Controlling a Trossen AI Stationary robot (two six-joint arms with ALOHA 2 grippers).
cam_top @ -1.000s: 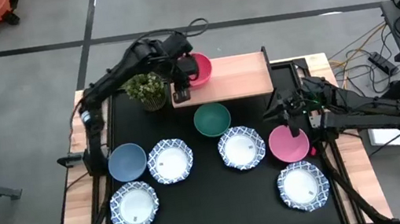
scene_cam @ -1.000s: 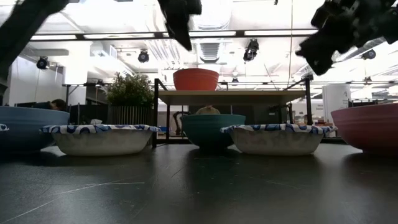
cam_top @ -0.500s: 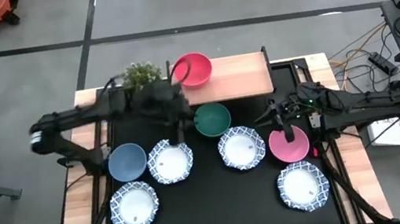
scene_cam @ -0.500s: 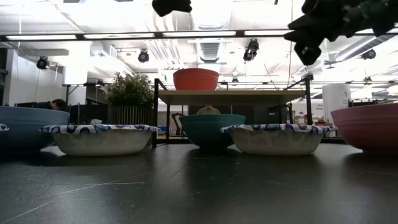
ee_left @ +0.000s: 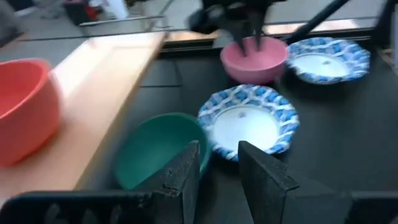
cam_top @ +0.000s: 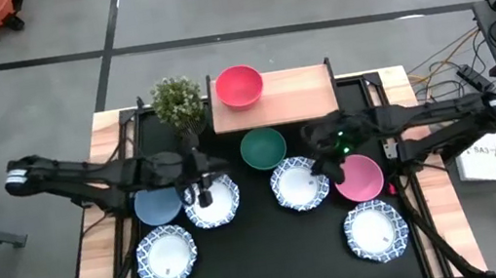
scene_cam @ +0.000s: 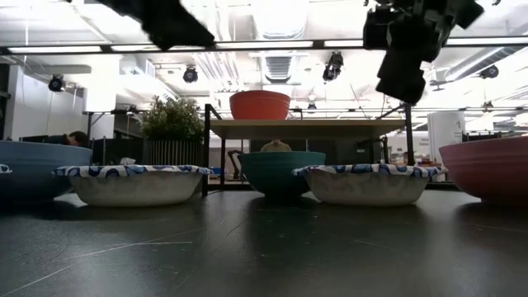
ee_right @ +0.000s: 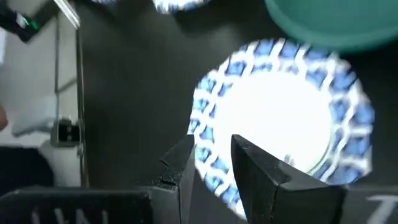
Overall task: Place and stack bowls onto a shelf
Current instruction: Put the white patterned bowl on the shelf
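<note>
Left end effector [cam_top: 198, 188] empty | patterned bowls [cam_top: 300, 183]: 4 | plain: 4

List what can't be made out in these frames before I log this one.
- Low view: both arms are cut off by the top edge; only dark parts show.
- Low view: the grey-blue bowl and pink bowl are cut by the side edges.
- Right wrist view: the green bowl is cut by the top edge.

Bright ceiling strip lights [scene_cam: 272, 44] flood the low view and silhouette the arms, the black table mat [cam_top: 274, 244] reads evenly lit with soft shadows, and both wrist views are smeared with blur.
</note>
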